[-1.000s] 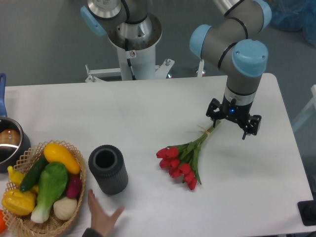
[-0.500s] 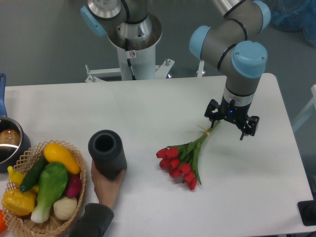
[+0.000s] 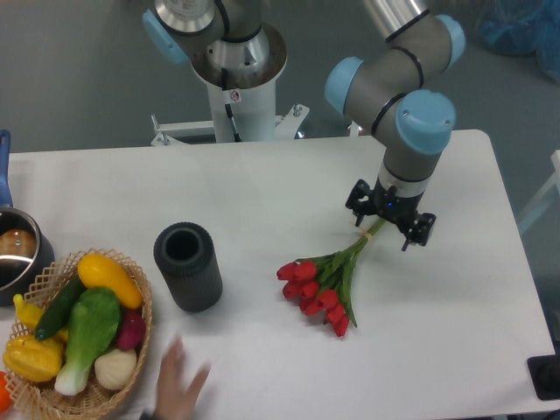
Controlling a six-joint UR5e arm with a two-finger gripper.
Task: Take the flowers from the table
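Note:
The flowers (image 3: 317,284), red tulips with green stems tied by a pale band, lie on the white table (image 3: 262,192) right of centre, with the blooms toward the front left and the stem ends toward the back right. My gripper (image 3: 383,224) hangs over the tied stem ends, pointing down. Its jaws are spread, one on each side of the stems, and it holds nothing. The flowers rest flat on the table.
A dark grey ribbed vase (image 3: 186,266) stands upright left of the flowers. A wicker basket of vegetables (image 3: 74,337) sits at the front left, with a pot (image 3: 16,252) behind it. A person's hand (image 3: 175,391) is at the front edge below the vase.
My gripper has moved left, to over the stem ends. The person's hand shifted the vase slightly back, let it go and drew back toward the front edge.

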